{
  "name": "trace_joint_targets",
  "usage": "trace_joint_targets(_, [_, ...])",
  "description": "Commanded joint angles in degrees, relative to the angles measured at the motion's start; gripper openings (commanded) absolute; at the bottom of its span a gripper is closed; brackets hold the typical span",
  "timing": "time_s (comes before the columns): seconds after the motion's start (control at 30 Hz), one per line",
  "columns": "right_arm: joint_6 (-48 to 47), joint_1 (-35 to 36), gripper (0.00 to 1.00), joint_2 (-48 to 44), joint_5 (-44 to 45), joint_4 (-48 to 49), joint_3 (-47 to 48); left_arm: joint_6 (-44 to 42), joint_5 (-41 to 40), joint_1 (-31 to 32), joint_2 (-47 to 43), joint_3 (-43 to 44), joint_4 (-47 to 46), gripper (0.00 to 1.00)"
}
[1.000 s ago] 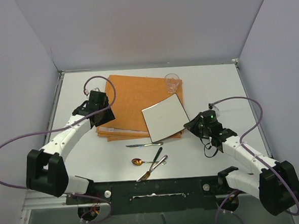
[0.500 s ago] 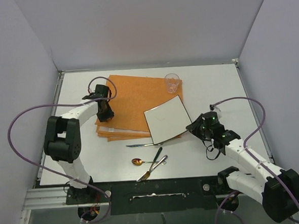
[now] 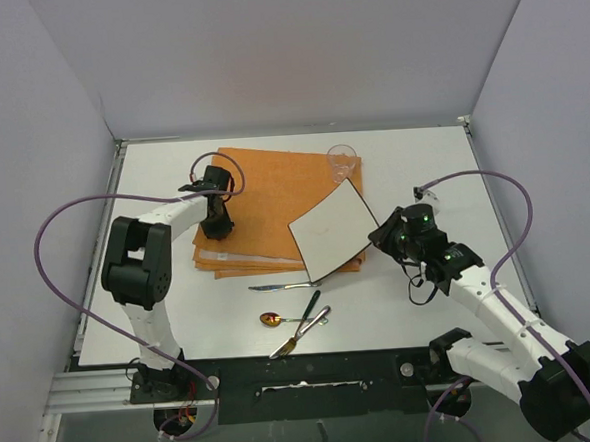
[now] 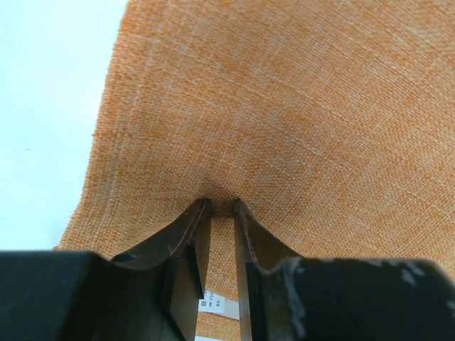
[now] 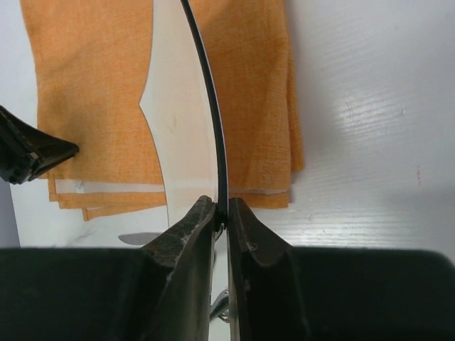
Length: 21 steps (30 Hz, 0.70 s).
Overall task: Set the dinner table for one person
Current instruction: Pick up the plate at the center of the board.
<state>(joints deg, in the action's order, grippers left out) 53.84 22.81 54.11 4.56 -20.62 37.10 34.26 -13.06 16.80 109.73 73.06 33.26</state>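
Note:
The dinner table (image 3: 422,163) is a white-grey top. A folded orange cloth (image 3: 264,198) lies at its back middle. My left gripper (image 3: 215,222) stands tip-down on the cloth's left part. In the left wrist view its jaws (image 4: 220,204) are nearly closed, and the cloth (image 4: 284,106) puckers between the tips. My right gripper (image 3: 384,238) is shut on the right edge of a square white plate (image 3: 334,229). It holds the plate tilted over the cloth's right front corner. The right wrist view shows the plate (image 5: 181,128) edge-on between the fingers (image 5: 222,207).
A clear glass (image 3: 342,161) stands on the cloth's back right corner, just behind the plate. A knife (image 3: 284,286), a spoon (image 3: 272,320) and a fork (image 3: 304,329) lie on the table in front of the cloth. Grey walls close in three sides.
My left gripper came down onto the cloth's left part. My right gripper lifted the plate slightly, tilting it more.

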Motion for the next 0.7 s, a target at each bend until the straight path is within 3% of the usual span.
trace_joint_targets(0.0, [-3.25,1.64,0.00,2.07,1.52,4.96,8.12,0.26,4.82,4.58,4.86,0.27,0.57,0.18])
trace_joint_targets(0.37, [-3.75,9.55,0.00,11.34,6.58,8.63,13.25,1.20,6.28,8.81,3.63,-0.04,0.05,0.17])
trace_joint_targets(0.67, [-1.14,10.94,0.00,16.03,9.23,11.49,14.41,1.24,6.47,9.45,1.75,0.20,0.47,0.16])
